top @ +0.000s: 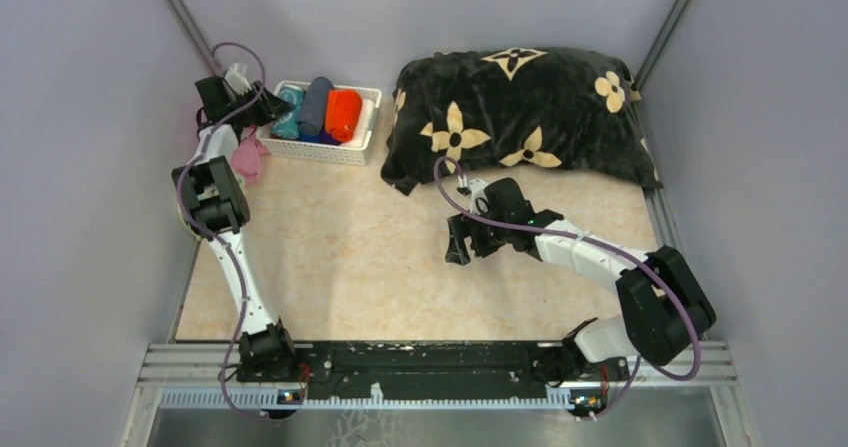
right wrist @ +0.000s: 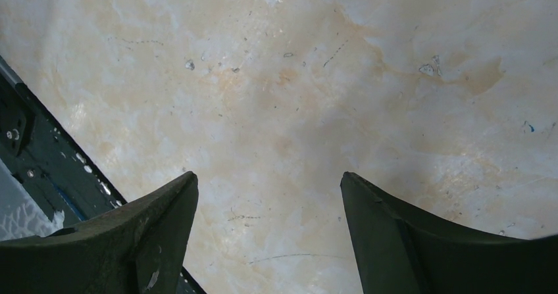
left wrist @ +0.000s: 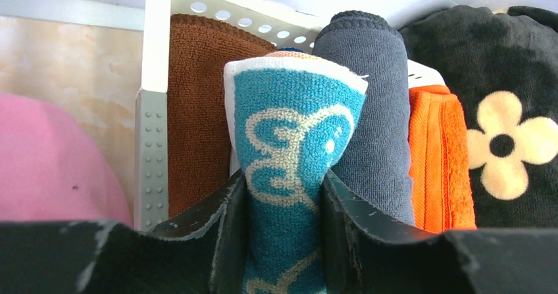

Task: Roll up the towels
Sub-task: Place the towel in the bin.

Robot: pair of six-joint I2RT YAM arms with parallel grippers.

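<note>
Left wrist view: left gripper [left wrist: 283,179] pinching rolled teal towel [left wrist: 293,110] in basket [left wrist: 154,44], frame centre.
Release only once seated snugly; right gripper [right wrist: 268,175] spread.

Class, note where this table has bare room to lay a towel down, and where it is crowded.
Bare: the table patch between left arm and right arm, on the near side of basket and cushion. Crowded: the basket, packed with rolled towels; pink cloth beside it; cushion fills the far right.
</note>
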